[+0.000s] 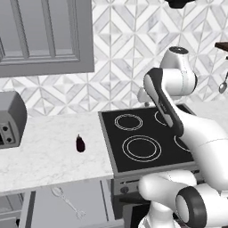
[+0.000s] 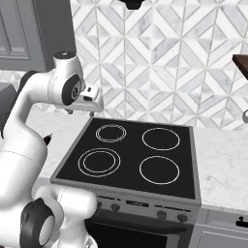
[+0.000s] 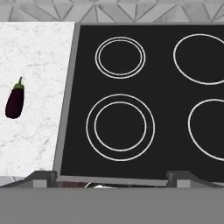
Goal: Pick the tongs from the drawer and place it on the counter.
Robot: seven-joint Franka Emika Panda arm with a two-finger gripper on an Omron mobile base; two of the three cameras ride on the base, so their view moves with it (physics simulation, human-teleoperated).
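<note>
The tongs, thin and silvery with a round end, lie in the open grey drawer under the counter's edge at the lower left. The white marble counter stretches left of the stove. My gripper hangs high over the black stovetop, open, its fingertips far apart with nothing between them. The same gripper is level with the backsplash in the right base view, and in the left base view the gripper peeks out behind my upper arm. It is well away from the drawer.
A small dark purple eggplant lies on the counter near the stove's left edge, the same eggplant at the left of the hand view. A grey appliance stands at the far left. Grey upper cabinets hang above. More marble runs right of the stove.
</note>
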